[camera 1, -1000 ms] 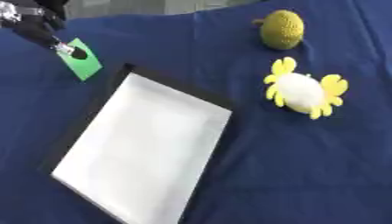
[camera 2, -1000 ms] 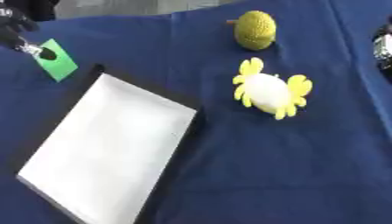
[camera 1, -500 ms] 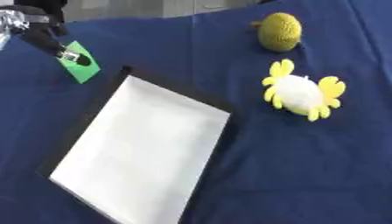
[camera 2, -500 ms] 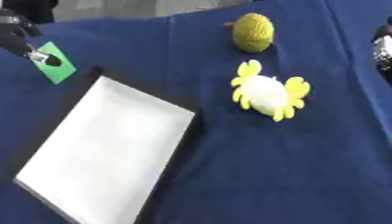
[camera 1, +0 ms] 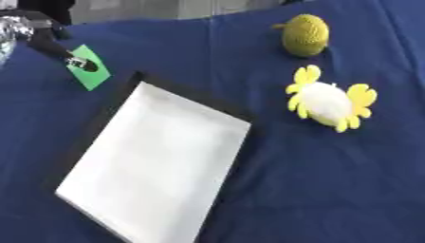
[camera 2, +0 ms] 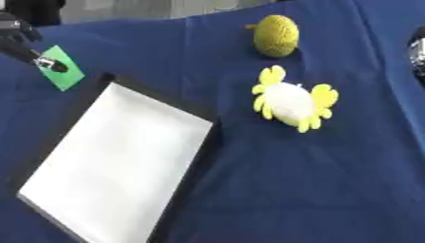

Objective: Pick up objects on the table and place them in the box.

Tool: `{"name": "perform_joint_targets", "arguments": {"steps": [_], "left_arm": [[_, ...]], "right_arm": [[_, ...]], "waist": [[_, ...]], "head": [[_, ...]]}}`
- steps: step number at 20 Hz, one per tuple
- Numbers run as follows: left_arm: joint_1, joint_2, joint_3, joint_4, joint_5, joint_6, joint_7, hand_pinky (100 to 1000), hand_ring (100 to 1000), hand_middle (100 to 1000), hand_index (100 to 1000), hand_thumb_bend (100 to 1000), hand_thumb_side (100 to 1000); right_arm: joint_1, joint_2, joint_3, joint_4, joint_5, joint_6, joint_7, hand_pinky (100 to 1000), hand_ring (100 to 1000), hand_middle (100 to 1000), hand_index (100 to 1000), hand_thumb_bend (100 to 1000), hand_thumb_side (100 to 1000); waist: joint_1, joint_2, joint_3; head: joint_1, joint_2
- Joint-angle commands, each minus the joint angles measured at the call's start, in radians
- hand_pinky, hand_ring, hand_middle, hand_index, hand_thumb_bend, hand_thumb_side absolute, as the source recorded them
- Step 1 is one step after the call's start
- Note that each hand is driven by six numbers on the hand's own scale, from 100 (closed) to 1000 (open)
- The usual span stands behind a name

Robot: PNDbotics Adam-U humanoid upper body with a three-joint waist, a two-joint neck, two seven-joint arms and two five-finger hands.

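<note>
Since a second ago the left hand [camera 1: 33, 40] has kept to the far left corner with one fingertip above the green card, and the whole picture has slid a little, which looks like the head tilting and not the things moving.

Left eye view: the left hand comes in at the far left edge, a silver joint showing at the border and a dark finger [camera 1: 54, 50] stretched out straight toward the right and near. Its tip hovers over the green card [camera 1: 89, 73], which lies flat on the blue tablecloth [camera 1: 332, 180]. Nothing curls round the card; the finger is only above it, so the hand reads as open. The card sits just beyond the far left corner of the box [camera 1: 241, 147], close to its black rim but outside it. The box is a shallow black-edged tray with a white floor, lying askew. Well to the right lie a yellow and white crab toy [camera 1: 329, 101] and, farther back, a round yellow-green knitted toy [camera 1: 305, 34].

Right eye view: the same finger shows over the card at the far left. A dark and silver piece of the right hand [camera 2: 418, 54] shows at the right edge; I cannot tell how its fingers stand.
</note>
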Motion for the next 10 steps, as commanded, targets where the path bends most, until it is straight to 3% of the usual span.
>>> {"name": "perform_joint_targets", "arguments": {"steps": [1, 10], "left_arm": [[-0.026, 0.01, 0.023, 0.023, -0.016, -0.005, 0.016, 944, 916, 859, 894, 768, 585], [-0.032, -0.024, 0.041, 0.067, -0.047, -0.014, 0.034, 934, 907, 850, 886, 753, 573]], "right_arm": [[-0.014, -0.012, -0.003, -0.014, -0.001, 0.001, 0.001, 920, 961, 917, 841, 100, 538], [-0.02, -0.008, 0.0, -0.015, -0.001, 0.002, 0.002, 919, 959, 915, 840, 100, 539]], "waist": [[-0.008, -0.01, -0.002], [-0.011, -0.002, -0.008]], "head": [[0.009, -0.012], [0.013, -0.019]]}}
